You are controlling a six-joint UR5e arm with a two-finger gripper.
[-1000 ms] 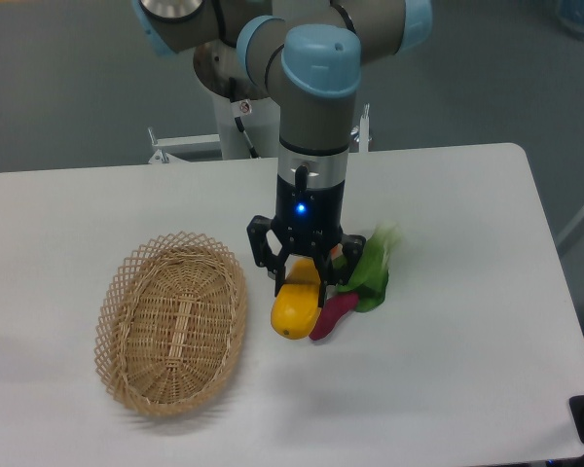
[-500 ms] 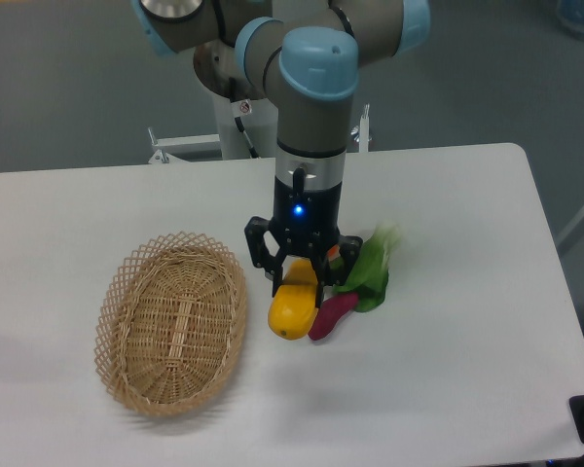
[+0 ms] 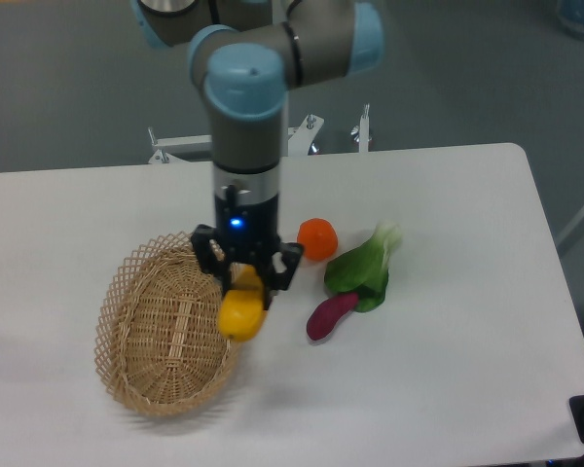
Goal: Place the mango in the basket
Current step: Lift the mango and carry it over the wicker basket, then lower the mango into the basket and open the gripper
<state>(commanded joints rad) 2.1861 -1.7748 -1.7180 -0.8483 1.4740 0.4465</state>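
My gripper (image 3: 243, 288) is shut on the yellow-orange mango (image 3: 240, 312) and holds it in the air, hanging down below the fingers. The mango is over the right rim of the tan wicker basket (image 3: 146, 341), which lies on the white table at the left. The inside of the basket holds nothing. The upper end of the mango is hidden between the black fingers.
A round orange (image 3: 316, 238) sits right of the gripper. A green leafy vegetable (image 3: 363, 268) and a small purple oblong vegetable (image 3: 330, 314) lie further right. The arm's white base stands behind the table's far edge.
My gripper has carried the mango to the left, from beside the purple vegetable to above the basket's right rim. The orange, hidden before, now shows.
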